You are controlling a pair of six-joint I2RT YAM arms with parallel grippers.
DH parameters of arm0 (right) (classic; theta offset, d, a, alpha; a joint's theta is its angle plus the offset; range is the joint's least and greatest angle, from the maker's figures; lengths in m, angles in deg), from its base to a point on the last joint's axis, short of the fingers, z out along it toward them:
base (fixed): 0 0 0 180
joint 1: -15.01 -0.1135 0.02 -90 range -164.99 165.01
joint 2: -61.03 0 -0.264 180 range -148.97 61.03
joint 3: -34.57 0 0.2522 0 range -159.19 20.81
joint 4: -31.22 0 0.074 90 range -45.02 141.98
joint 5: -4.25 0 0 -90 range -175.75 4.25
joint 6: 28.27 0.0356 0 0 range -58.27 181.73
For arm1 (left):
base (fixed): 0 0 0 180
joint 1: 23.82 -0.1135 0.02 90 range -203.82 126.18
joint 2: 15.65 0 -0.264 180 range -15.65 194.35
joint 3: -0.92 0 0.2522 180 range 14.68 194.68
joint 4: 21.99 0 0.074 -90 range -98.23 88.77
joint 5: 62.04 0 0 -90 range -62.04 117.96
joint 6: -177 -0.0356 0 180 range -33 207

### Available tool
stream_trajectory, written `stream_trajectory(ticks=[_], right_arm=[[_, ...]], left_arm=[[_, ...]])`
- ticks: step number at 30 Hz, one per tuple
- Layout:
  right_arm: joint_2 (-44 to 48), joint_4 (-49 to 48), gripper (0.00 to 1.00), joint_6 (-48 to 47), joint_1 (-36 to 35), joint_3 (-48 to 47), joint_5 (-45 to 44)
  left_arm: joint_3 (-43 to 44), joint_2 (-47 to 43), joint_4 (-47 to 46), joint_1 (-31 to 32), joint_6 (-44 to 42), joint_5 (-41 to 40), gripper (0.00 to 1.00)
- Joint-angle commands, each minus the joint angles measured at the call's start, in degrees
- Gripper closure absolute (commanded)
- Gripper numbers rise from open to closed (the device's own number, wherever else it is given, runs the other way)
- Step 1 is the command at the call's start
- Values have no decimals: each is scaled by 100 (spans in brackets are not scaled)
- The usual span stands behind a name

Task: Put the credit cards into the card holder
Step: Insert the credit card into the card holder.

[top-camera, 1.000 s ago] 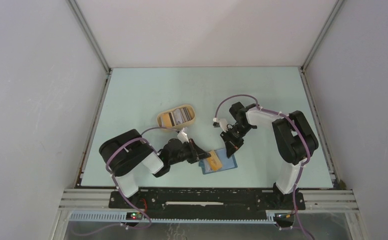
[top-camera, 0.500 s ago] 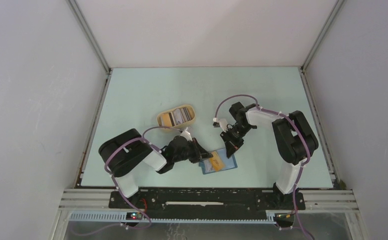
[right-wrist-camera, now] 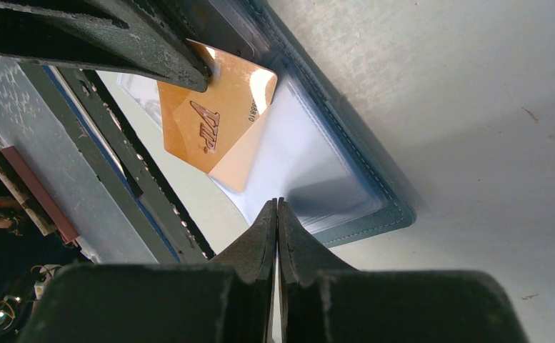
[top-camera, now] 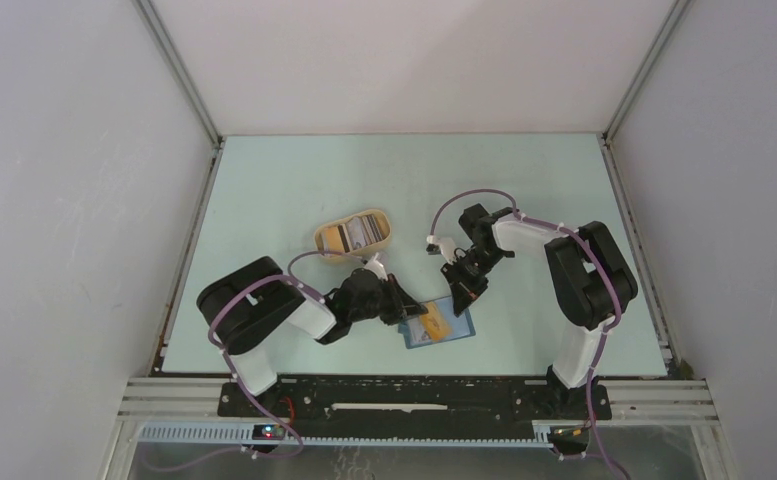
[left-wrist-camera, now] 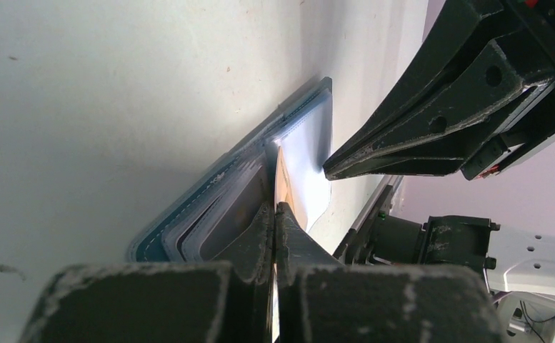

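Observation:
The card holder (top-camera: 452, 328) lies open on the table near the front, a blue wallet with pale clear pockets (right-wrist-camera: 310, 164). My left gripper (top-camera: 411, 312) is shut on an orange credit card (right-wrist-camera: 213, 125), seen edge-on in the left wrist view (left-wrist-camera: 280, 175). The card's far corner rests against the holder's inner pocket (left-wrist-camera: 224, 211). My right gripper (right-wrist-camera: 277, 202) is shut, its tips down on the holder's far side (top-camera: 464, 290), with nothing seen between them. More credit cards (top-camera: 356, 232) lie in the tan tray.
The tan oval tray (top-camera: 321, 243) stands behind the left arm, left of the table's middle. The black front rail (right-wrist-camera: 81, 128) runs close to the holder's near edge. Grey walls enclose the table on three sides.
My left arm has edged slightly toward the holder with the orange card, which now lies a little further over the pocket. The right arm has stayed still.

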Motion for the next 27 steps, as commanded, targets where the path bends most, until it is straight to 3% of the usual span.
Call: stream_trajectory(ticks=[1, 27], right_arm=[[35, 44, 92, 24, -43, -167, -3], [27, 29, 92, 45, -85, -161, -33]], left_arm=[[154, -11, 349, 33, -218, -117, 100], [237, -98, 991, 23, -273, -44, 100]])
